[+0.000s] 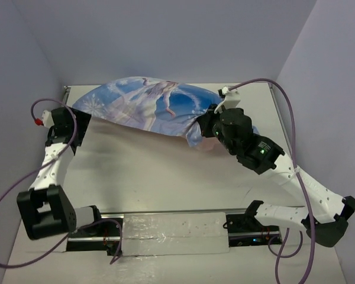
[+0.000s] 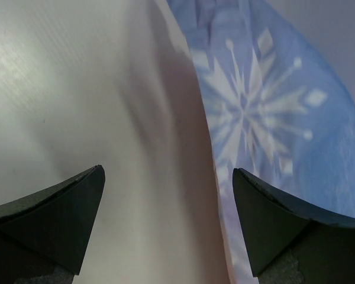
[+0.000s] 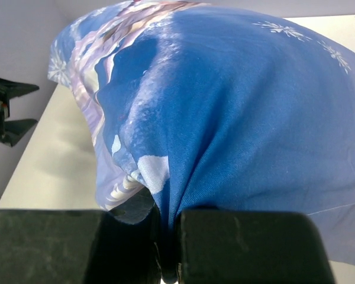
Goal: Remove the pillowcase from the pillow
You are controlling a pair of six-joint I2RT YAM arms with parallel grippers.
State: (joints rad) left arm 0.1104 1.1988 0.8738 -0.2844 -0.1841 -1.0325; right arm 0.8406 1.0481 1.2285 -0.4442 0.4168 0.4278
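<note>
- Two grippers are set at opposite ends of the pillowcase (image 1: 148,106), which is held up, bulging, over the far side of the counter (image 1: 165,183), blue printed side up
- The right gripper (image 3: 165,242) is pressed together on a bunched fold of blue fabric at the right end
- The left gripper (image 2: 168,177) is spread wide, nothing between its fingers, just beside the snowflake-printed left edge
- The pillow is not clearly seen; it is judged to be inside the cover, and which end is open cannot be told
- For the step in hand, cloth alone should be taken, not stuffing: the left gripper is best lowered onto the pale edge strip and closed on one layer
- The pull is best made slowly and level, so that the fold is not slipped from the pinch
</note>
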